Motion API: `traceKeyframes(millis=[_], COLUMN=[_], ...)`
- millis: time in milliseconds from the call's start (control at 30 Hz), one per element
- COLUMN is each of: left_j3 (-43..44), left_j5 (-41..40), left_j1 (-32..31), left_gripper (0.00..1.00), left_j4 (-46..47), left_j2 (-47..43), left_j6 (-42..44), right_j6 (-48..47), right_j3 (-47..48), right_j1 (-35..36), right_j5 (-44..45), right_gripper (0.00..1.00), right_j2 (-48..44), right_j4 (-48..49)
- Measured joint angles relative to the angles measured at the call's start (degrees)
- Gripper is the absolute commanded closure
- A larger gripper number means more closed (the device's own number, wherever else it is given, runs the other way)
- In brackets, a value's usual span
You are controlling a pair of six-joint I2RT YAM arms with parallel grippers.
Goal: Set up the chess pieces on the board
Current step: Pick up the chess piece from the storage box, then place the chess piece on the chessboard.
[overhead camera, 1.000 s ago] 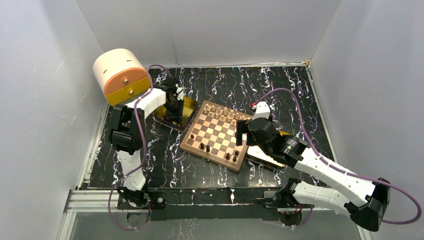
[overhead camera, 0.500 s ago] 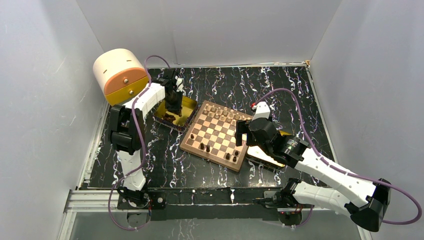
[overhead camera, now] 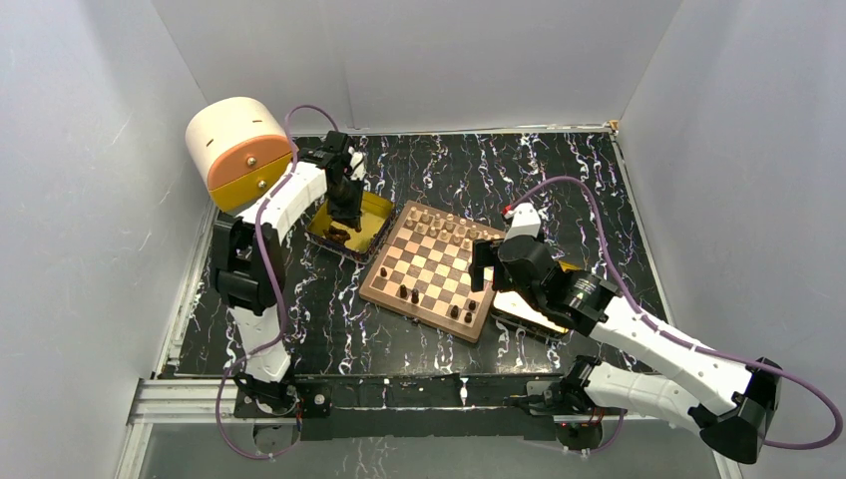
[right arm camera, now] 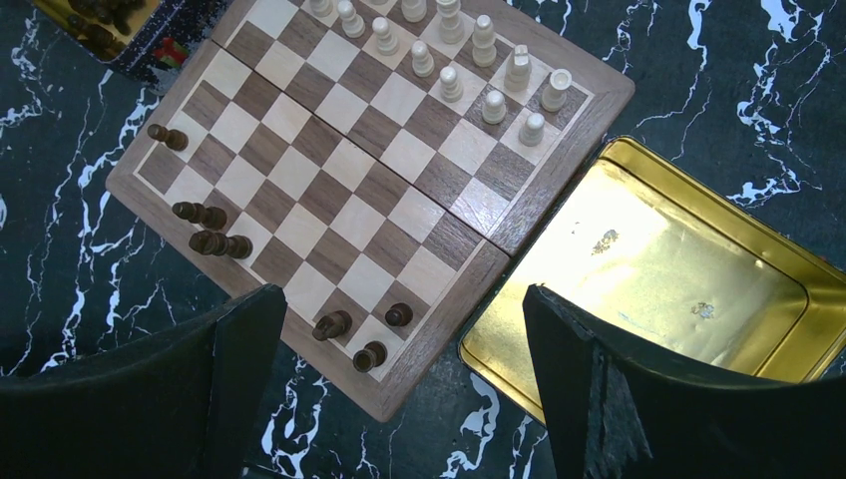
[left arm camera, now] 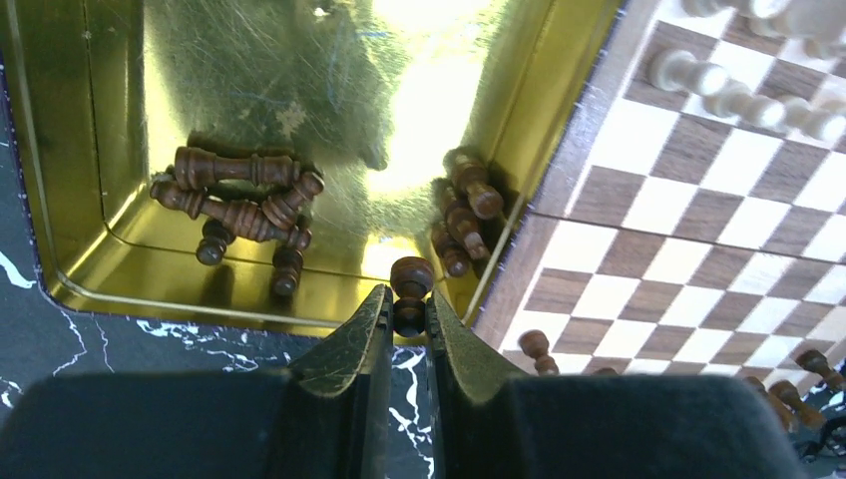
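Note:
The board [overhead camera: 431,269] lies mid-table and shows in both wrist views [left arm camera: 698,239] [right arm camera: 339,190]. Light pieces [right arm camera: 449,70] stand in its far rows. Several dark pieces [right arm camera: 214,242] stand or lie along its near rows. My left gripper [left arm camera: 407,299] is shut on a dark pawn [left arm camera: 410,282] and holds it above the near edge of the left gold tray [left arm camera: 90,170]. Several dark pieces [left arm camera: 239,200] lie in that tray. My right gripper [right arm camera: 399,329] is open and empty above the board's right edge.
A second gold tray [right arm camera: 658,279], holding nothing, sits right of the board. A cream and orange drawer box [overhead camera: 239,150] stands at the back left. White walls enclose the black marbled table [overhead camera: 559,180].
My left gripper has risen from the left tray and shifted toward the back with the dark pawn in it. The right arm has not moved.

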Motion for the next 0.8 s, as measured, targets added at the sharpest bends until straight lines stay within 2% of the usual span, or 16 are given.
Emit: traceKeyframes(millis=[200,600,800], left_j3=[1.01,1.75,-0.98], left_j5=[-0.20,-1.66,-3.04], left_j1=[-3.02,-16.96,-21.38], left_gripper=[0.99,1.00,1.00], left_j4=[-2.36,-4.31,-4.04], left_j2=[-3.85,-6.25,-6.25], left_j6=[0.24,-0.87,-2.01], right_j6=[0.59,2.84,3.04], right_j3=[0.02,0.22,0.22], right_j1=[0.00,0.00,0.00], right_j5=[0.24,0.26,0.26], right_gripper=[0.01,0.01,0.01], right_j2=[-2.45,-5.05,-5.05], right_j4=[-0.46,-2.54,-3.06])
